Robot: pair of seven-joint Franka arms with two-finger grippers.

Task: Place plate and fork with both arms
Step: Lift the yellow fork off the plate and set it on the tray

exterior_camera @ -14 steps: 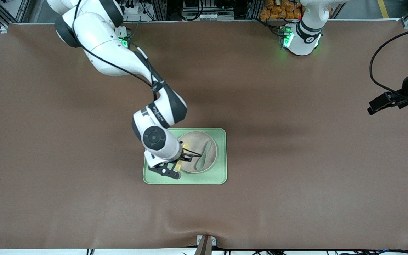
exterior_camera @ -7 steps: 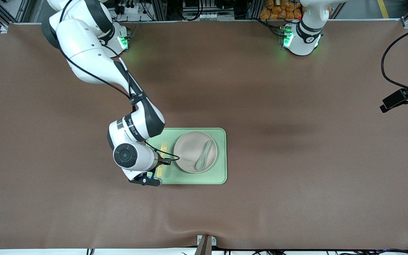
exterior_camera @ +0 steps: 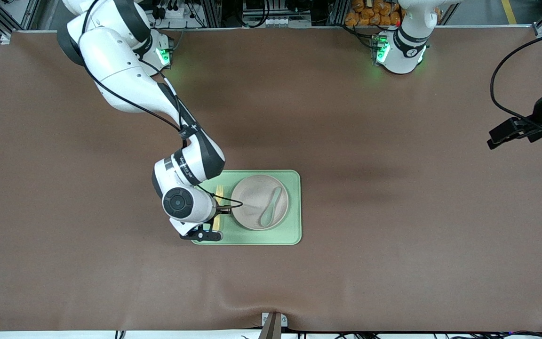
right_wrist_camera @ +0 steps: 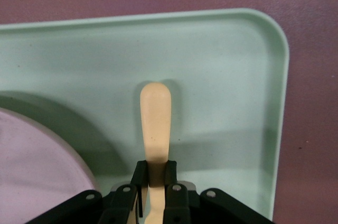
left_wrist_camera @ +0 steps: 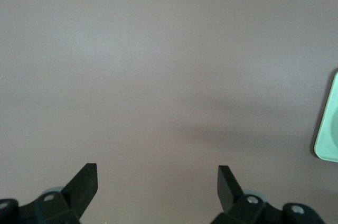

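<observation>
Fork [right_wrist_camera: 155, 123]: thin pale yellow plastic; pinched tight in the right gripper [right_wrist_camera: 154, 179]; over the tray's strip beside the plate, near a rounded corner
Plate [exterior_camera: 259, 202]: round, speckled beige; on the green tray [exterior_camera: 293, 235]; holds a grey-green spoon [exterior_camera: 271, 205]
Left gripper [left_wrist_camera: 157, 182]: fingers wide apart, holding nothing; moves in over bare brown table [exterior_camera: 393, 235]

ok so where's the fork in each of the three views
Front view: the fork is over the tray, beside the plate, held by the right gripper.
Left wrist view: not in it; only a tray corner shows.
Right wrist view: its handle sticks out from the shut fingers.
Shared landmark: the green tray.
</observation>
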